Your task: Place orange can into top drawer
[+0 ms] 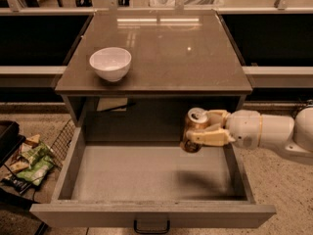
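Holding the orange can (194,123) upright, clamped in the hand (199,127) at its three o'clock, above the top drawer's (146,182) two-o'clock corner; straight lowering probably next.

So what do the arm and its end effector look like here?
The end effector, at the open drawer's right side, has two stubby cream-yellow fingers. The arm behind it is a smooth, rounded white shell with a thin seam between segments. No cables show.

Smooth plast. hand (197,127) over matt drawer (146,213)
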